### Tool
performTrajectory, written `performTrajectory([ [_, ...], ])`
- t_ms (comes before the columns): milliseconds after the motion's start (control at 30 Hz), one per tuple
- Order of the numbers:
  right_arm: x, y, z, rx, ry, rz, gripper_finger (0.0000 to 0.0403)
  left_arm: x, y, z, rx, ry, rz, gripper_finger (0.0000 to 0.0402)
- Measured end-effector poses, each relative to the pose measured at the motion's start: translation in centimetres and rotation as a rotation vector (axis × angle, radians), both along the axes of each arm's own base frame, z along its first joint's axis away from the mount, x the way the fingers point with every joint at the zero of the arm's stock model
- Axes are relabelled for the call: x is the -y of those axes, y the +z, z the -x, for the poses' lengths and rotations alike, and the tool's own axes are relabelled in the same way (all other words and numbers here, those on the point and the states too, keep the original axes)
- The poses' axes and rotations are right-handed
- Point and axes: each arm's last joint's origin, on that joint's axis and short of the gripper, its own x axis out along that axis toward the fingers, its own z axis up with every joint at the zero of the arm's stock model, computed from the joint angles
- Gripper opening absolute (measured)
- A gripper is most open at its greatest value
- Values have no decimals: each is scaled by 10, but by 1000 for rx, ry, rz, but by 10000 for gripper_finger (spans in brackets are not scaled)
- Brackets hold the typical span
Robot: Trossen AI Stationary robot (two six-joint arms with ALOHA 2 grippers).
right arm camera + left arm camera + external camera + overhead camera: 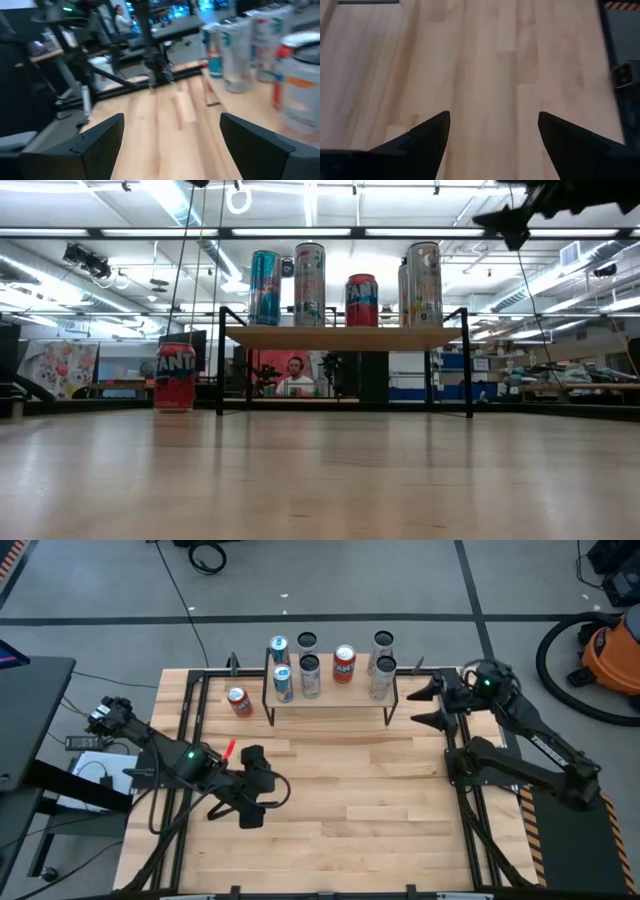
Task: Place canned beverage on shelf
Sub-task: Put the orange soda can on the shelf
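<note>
The shelf [345, 692] stands at the table's far middle on thin black legs, with several cans upright on it, among them a red one [344, 664]. A red Fanta can [239, 701] stands upright on the tabletop just left of the shelf, also in the low view [175, 377]. My left gripper [262, 787] hangs open over bare wood at the near left, nothing between its fingers [492, 135]. My right gripper [425, 706] is open, raised beside the shelf's right end and pointing toward it; the right wrist view [172, 135] shows shelf cans [300, 95] ahead.
Black frame rails [190, 720] run along the table's left and right sides. Bare tabletop [360, 790] lies between the arms, in front of the shelf. An orange vacuum [610, 650] sits on the floor far right. A person [296, 380] sits in the room behind.
</note>
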Motion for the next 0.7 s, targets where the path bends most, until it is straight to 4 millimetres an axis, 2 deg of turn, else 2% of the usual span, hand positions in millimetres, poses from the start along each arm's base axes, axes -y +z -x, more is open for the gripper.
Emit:
performTrajectory([
  [233,-25,1,8,59,112,14,339,-6,-3,10,-45,99,-75,314],
  [467,-35,-17,11,65,89,-68,339,-5,-8,24,-81,165,-179,314],
  [700,-41,-15,14,113,96,-42,339,-27,5,50,-117,238,-169,314],
])
